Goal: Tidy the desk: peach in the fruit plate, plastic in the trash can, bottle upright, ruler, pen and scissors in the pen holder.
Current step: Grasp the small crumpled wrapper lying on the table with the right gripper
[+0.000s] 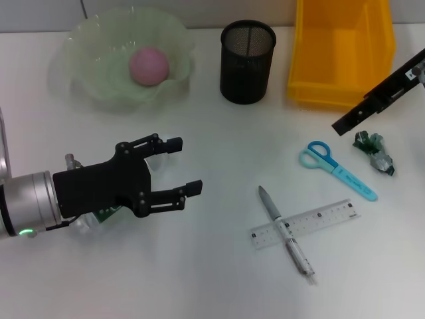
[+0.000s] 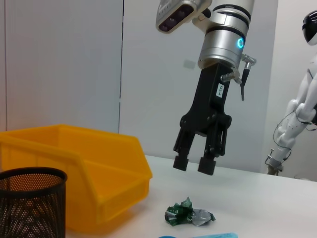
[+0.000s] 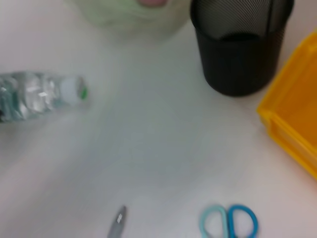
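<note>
Crumpled plastic (image 2: 189, 215) lies on the desk just under the spread right claw (image 2: 194, 164).

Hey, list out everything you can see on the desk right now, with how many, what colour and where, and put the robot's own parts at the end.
fruit plate: one, pale green, far left.
peach: one, pink, in the fruit plate.
pen holder: one, black mesh, far middle, holding none of the tools.
trash can: one, yellow bin, far right.
plastic: one crumpled piece, green and silver, on the desk in front of the trash can.
scissors: one pair, blue, right of centre.
ruler: one, clear, near the middle.
pen: one, grey, lying across the ruler.
bottle: one, clear, lying on its side under the left arm.
left gripper: black, open, above the bottle.
right gripper: black, hanging above the plastic, jaws wide apart.
</note>
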Motion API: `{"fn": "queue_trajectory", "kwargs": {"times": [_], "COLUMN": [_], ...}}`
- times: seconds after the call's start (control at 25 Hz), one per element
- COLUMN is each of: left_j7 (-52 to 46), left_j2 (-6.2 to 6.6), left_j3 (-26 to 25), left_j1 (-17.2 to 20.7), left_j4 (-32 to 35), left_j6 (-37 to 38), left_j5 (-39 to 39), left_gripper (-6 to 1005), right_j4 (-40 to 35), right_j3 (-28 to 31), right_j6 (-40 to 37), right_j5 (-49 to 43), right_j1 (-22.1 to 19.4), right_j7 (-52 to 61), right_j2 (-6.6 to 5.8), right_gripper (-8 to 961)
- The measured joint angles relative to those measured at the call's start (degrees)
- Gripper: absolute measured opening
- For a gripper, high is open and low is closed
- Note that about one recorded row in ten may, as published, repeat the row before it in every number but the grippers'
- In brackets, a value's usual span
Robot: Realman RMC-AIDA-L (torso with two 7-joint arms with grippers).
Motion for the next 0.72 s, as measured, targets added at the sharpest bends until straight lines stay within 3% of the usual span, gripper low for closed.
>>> {"fn": "queue_trajectory", "kwargs": {"times": [0.72], "left_j7": [-0.2], "left_j2": [-0.11], "left_j3": [-0.1], "left_j1": [-0.1], "left_j4": [0.0], "left_j6": [-0.2], "left_j5": [-0.3], "left_gripper": [833], "right_j4": [0.4], "right_j3": [-6.9], "right_j6": [1.5], "right_j5": [-9.2], "right_j1": [0.3], "right_j7": [6.8], "right_j2": [0.55], "right_gripper": [824]}}
